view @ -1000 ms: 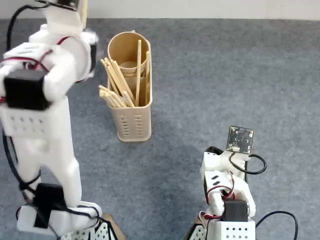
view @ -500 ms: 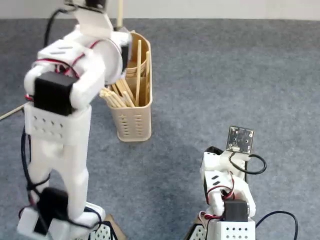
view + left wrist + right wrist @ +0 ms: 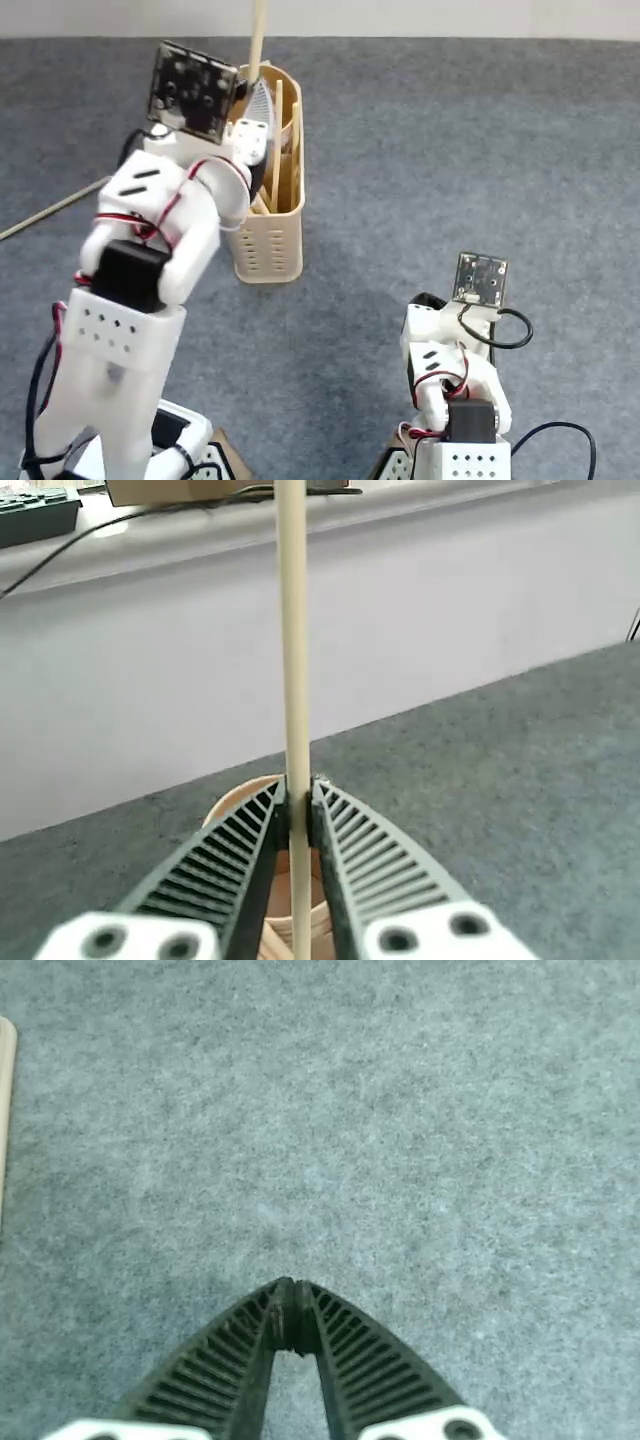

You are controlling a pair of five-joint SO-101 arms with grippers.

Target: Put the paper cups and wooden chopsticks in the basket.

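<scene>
Step in hand, as judged: lowering of one pale round wooden chopstick (image 3: 292, 630) into the tall beige perforated plastic basket (image 3: 272, 245). Left gripper (image 3: 296, 796): dark ribbed jaws pinched narrow on the stick, held near-upright directly above the basket's far end; lower tip within or just above the rim, cannot tell which. Inside the basket: brown paper cups (image 3: 288, 112) at the far end, partly hidden behind the arm; a sheaf of wooden chopsticks (image 3: 278, 150) leaning beside them toward the near end. Left of the basket, well apart on the grey felt-like table top (image 3: 450, 150): one more thin wooden stick (image 3: 55, 210) lying flat, presumably next for collection. Right gripper (image 3: 291, 1310): jaws pressed together on nothing, parked low over bare table, right of the basket and nearer the arm bases. For a clean finish: keep the stick vertical; bring the lower end down into the gap between cups and leaning sheaf, not onto a cup rim; descend until most of the length sits below the basket's rim before parting the jaws; open only a little, then lift straight up to avoid dragging the stick out. Risks, as judged: early release tipping the stick over the rim; sideways push toppling the narrow basket; snagging on sticks in place.
</scene>
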